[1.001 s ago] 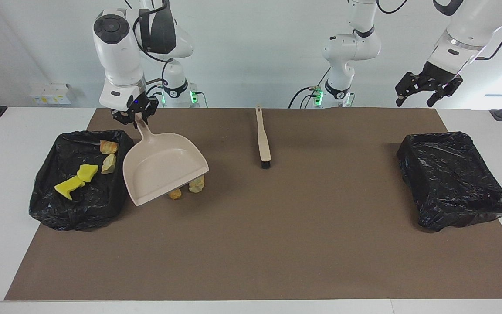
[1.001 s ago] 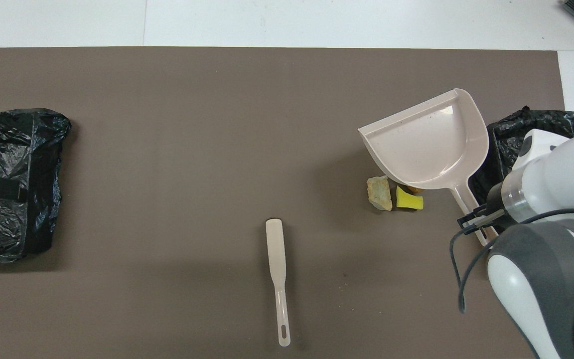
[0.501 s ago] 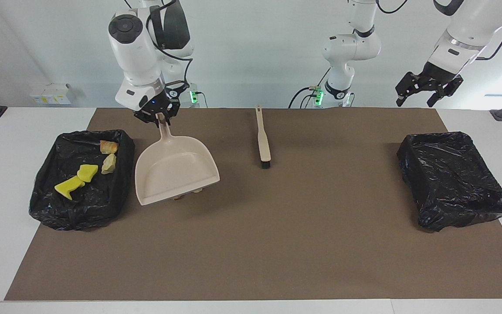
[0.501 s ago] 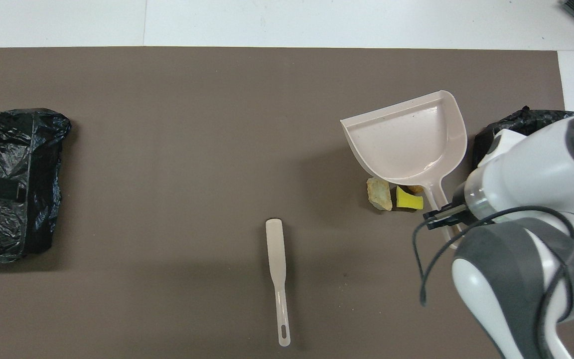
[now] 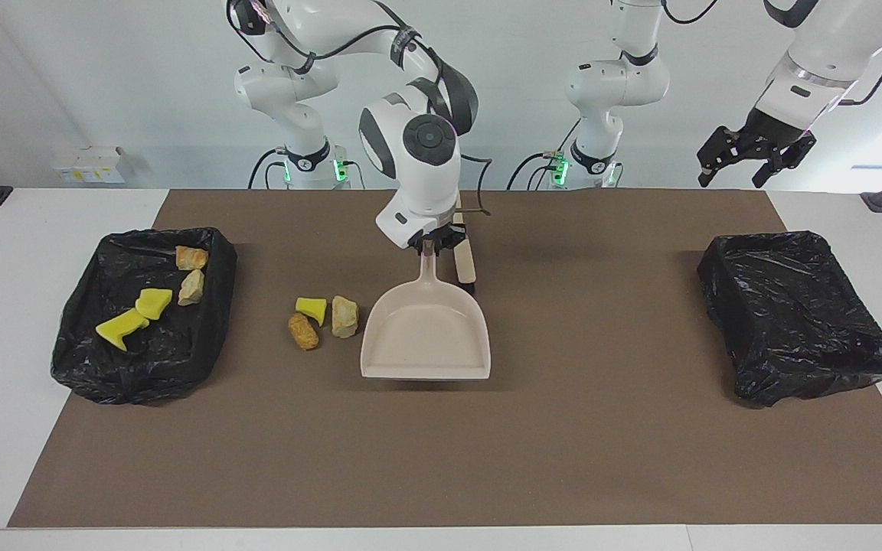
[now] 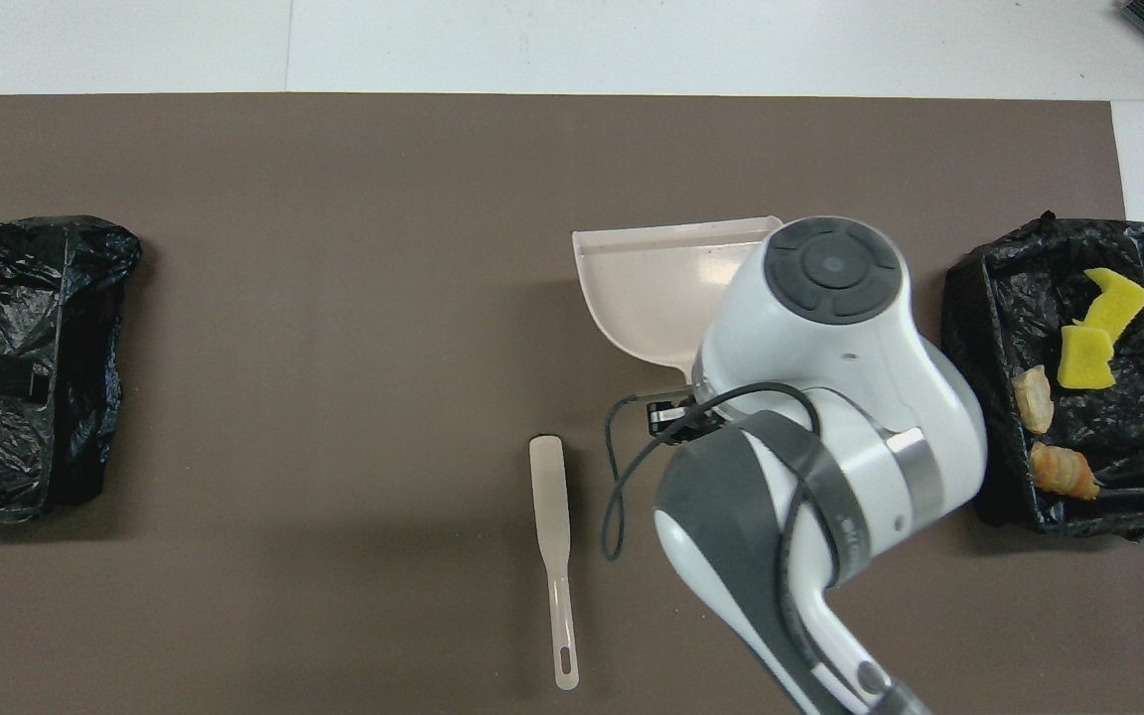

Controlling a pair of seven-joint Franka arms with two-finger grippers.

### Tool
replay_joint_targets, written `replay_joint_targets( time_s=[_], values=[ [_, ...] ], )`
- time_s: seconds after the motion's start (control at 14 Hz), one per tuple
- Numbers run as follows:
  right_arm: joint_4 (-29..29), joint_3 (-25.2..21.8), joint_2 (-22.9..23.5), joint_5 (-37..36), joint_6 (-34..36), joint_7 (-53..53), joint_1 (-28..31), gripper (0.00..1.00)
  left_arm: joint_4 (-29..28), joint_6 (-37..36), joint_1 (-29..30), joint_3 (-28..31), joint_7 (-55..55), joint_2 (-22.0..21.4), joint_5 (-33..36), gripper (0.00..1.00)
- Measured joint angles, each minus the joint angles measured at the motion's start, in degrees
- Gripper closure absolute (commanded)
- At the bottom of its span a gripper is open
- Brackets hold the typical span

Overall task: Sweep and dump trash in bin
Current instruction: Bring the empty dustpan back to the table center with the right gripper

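Observation:
My right gripper (image 5: 431,246) is shut on the handle of the beige dustpan (image 5: 426,333), which sits low over the mat near the table's middle, tray empty. In the overhead view the right arm covers part of the dustpan (image 6: 651,288). Three loose scraps lie beside the pan, toward the right arm's end: a yellow sponge piece (image 5: 311,308), a tan lump (image 5: 344,316) and an orange-brown lump (image 5: 303,331). The black-lined bin (image 5: 81,367) at the right arm's end holds several scraps (image 5: 154,301). My left gripper (image 5: 743,164) waits open, raised over the left arm's end.
The beige brush (image 6: 554,556) lies on the mat nearer to the robots than the pan; in the facing view the brush (image 5: 464,264) is partly hidden by the right gripper. A second black-lined bin (image 5: 797,314) stands at the left arm's end.
My right gripper carried the dustpan from beside the filled bin to the table's middle, uncovering the three loose scraps. The left arm has not moved.

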State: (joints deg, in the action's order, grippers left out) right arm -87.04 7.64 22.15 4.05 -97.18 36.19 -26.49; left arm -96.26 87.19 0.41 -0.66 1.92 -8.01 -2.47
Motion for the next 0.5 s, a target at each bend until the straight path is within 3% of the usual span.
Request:
replay_joint_targets(
  time_s=[0.5],
  values=[
    [12.7,-0.6,14.2,0.0,-2.4,2.2,-1.6,1.0,0.0,0.0,0.0,0.0,0.0,0.0,0.0,0.0]
  ],
)
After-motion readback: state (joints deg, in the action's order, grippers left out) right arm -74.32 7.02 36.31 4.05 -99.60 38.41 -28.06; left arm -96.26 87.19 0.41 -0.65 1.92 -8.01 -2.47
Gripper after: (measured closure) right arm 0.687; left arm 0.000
